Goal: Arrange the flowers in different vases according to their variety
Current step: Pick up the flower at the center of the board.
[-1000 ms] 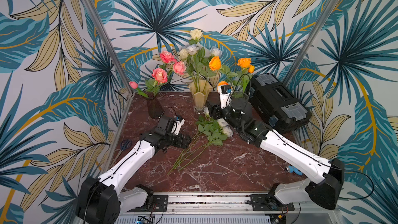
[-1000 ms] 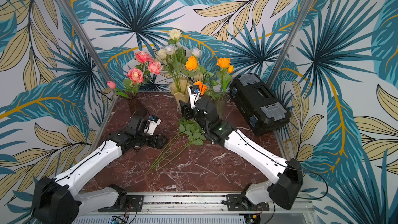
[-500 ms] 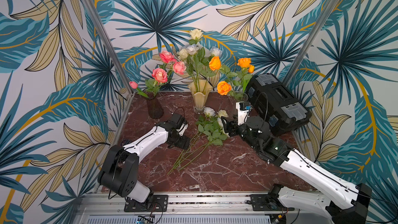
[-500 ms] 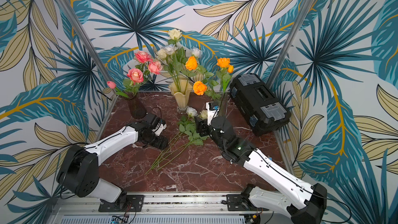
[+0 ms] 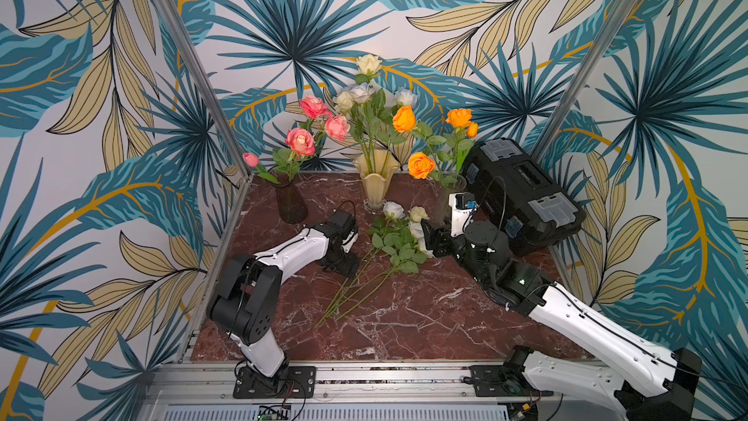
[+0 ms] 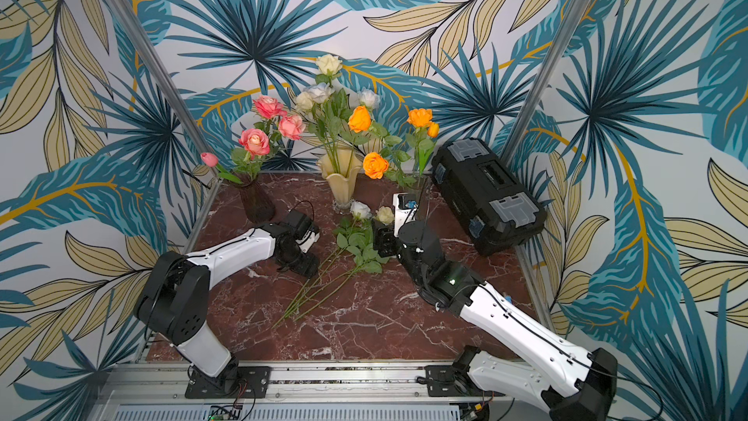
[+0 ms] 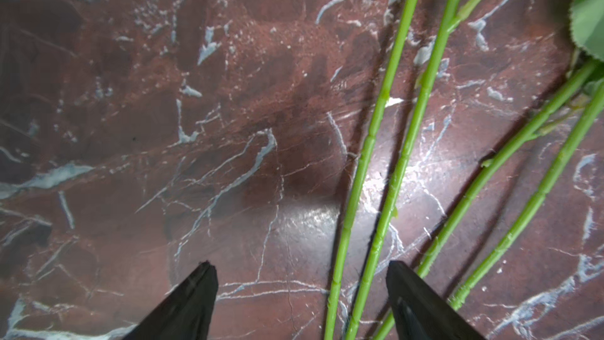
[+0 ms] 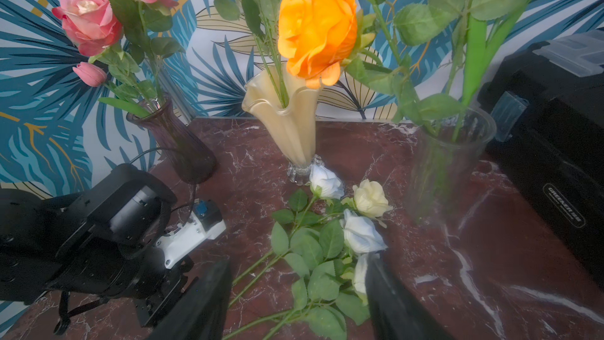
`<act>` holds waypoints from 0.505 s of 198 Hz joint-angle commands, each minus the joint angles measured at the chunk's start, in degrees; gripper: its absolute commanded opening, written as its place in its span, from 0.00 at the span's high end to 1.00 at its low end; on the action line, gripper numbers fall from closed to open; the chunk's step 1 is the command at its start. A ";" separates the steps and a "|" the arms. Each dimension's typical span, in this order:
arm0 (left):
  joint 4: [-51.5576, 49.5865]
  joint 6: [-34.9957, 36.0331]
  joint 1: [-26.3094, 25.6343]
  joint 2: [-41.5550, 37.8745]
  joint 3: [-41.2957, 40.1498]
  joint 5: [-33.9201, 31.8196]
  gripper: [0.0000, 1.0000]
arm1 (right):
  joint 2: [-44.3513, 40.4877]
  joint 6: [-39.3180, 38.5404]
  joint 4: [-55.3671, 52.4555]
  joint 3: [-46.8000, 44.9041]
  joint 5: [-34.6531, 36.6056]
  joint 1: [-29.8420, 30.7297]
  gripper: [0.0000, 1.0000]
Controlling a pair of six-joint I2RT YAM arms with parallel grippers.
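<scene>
1. The left gripper (image 7: pixel 299 266) hangs low over the table with its fingers spread wide, holding nothing. Two green stems (image 7: pixel 369 145) run between the fingers, and two more lie just outside one of them.
2. The right gripper (image 8: pixel 299 260) is also wide and empty, high over the heads of the loose roses (image 8: pixel 359 230). One finger (image 8: pixel 392 305) covers part of a white bloom.
3. In both top views the loose roses (image 5: pixel 398 236), white, pale blue and cream, lie bundled mid-table, with their stems fanning toward the front rail (image 5: pixel 384 378).
4. The surface is a dark red marble table (image 5: pixel 404 326) with white veins, glossy under the light.
5. At the back stand three vases:
   - the purple vase (image 5: pixel 290 206), with pink roses (image 5: pixel 300 141) and a pink tulip bud (image 5: pixel 251 159);
   - the cream vase (image 5: pixel 374 188), with pale roses (image 5: pixel 360 91);
   - the clear vase (image 5: pixel 447 196), with orange roses (image 5: pixel 459 117).
   A black toolbox (image 5: pixel 522 192) sits just beside the clear vase.
6. Walls (image 5: pixel 283 14) printed with teal and tan leaves close in three sides, with aluminium posts (image 5: pixel 190 62) at the back corners.
7. A second ago the right gripper was up by the cream vase, its wrist camera hiding part of the lowest orange rose (image 5: pixel 421 164). Now that rose is in full view and the gripper has moved back over the loose roses.
8. The left arm has folded its shoulder upward, while its gripper stays beside the stems.
</scene>
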 commanded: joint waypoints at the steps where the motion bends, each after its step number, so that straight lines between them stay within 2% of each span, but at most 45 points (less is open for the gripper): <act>1: -0.14 1.52 -0.53 1.65 3.11 -1.49 0.14 | -1.03 -0.18 -0.35 -1.33 1.70 0.22 0.31; 53: 0.52 2.37 -1.15 4.67 3.93 -2.50 0.15 | -1.94 -0.03 -0.94 -1.78 2.76 0.22 0.31; 100: 0.49 2.02 -1.17 7.12 4.69 -4.29 0.21 | -2.42 -0.28 -1.59 -1.53 3.32 0.23 0.31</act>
